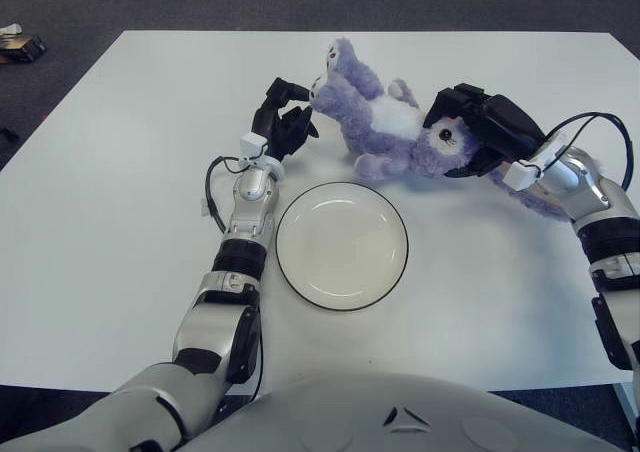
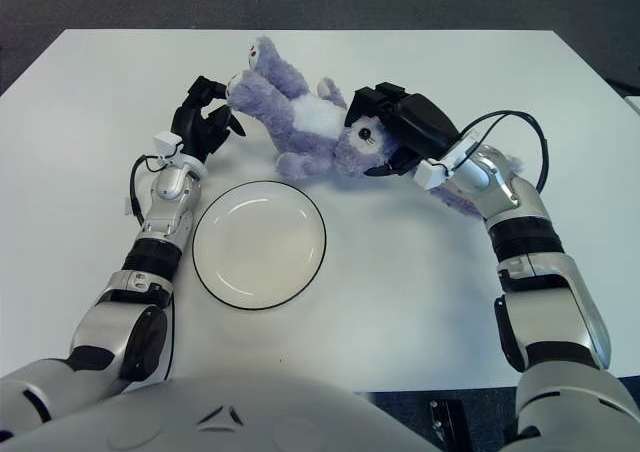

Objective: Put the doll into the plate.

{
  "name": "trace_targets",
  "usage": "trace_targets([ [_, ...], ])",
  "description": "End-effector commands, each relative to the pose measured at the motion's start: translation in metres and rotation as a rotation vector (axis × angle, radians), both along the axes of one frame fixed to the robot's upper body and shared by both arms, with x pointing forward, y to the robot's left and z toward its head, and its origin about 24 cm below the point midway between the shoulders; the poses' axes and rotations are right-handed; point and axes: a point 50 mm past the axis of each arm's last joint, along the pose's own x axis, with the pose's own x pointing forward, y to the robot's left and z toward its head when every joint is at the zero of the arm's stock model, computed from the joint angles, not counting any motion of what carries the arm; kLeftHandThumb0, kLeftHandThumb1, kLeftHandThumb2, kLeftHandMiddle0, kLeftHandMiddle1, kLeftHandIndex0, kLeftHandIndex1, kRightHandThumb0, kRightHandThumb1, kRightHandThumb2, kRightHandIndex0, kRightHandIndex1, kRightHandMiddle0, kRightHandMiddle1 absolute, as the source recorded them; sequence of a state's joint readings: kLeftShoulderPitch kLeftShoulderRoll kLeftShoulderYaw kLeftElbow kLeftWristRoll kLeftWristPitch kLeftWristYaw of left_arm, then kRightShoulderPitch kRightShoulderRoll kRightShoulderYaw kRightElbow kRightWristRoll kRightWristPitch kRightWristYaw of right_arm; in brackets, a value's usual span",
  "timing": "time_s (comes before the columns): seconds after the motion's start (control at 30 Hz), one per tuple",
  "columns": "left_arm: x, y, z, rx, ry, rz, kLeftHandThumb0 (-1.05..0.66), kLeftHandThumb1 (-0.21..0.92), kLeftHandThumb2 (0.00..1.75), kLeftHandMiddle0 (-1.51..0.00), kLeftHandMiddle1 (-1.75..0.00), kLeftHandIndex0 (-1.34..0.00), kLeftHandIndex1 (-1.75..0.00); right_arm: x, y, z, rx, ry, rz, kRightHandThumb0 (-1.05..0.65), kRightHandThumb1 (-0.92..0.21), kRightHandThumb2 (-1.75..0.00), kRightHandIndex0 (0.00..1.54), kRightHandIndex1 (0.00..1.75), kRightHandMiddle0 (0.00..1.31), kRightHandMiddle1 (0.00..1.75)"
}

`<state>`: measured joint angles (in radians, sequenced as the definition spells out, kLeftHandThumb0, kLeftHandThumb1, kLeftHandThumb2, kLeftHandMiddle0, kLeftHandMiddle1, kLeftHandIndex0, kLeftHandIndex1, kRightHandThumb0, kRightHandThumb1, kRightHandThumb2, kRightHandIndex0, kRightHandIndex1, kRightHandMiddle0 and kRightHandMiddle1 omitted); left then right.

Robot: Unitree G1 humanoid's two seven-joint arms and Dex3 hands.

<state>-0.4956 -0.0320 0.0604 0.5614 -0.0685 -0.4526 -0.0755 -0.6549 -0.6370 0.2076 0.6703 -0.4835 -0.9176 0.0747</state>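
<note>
While lying beyond the round white black-rimmed plate [image 1: 342, 245], the purple plush doll [image 1: 385, 122] is looking light, soft — right hand [image 1: 478, 132] clasping its head, left hand [image 1: 287, 120] touching a leg.

The plate [image 1: 342, 244] sits on the table [image 1: 100, 232] near the robot, right beside its left arm. The doll [image 1: 385, 122] lies just beyond the plate's far rim, stretched from far left to nearer right, outside the plate. The left hand [image 1: 285, 122] is at the doll's left end, touching a leg, far-left of the plate. The right hand [image 1: 480, 132] is over the doll's head at its right end, far-right of the plate.
</note>
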Motion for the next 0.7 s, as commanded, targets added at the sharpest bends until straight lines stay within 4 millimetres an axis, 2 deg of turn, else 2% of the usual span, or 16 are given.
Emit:
trace_targets([
  [0.0, -0.003, 0.000, -0.001, -0.002, -0.017, -0.002, -0.35, 0.92, 0.31, -0.88, -1.55, -0.42, -1.51, 0.003, 0.005, 0.006, 0.023, -0.014, 0.024, 0.00, -0.38, -1.23, 0.50, 1.72, 0.42, 1.75],
  [0.67, 0.001, 0.007, -0.011, -0.032, 0.046, 0.053, -0.35, 0.92, 0.32, -0.83, -1.57, -0.41, -1.53, 0.001, 0.010, 0.014, 0.106, -0.067, 0.048, 0.00, -0.34, -1.28, 0.54, 1.73, 0.42, 1.75],
])
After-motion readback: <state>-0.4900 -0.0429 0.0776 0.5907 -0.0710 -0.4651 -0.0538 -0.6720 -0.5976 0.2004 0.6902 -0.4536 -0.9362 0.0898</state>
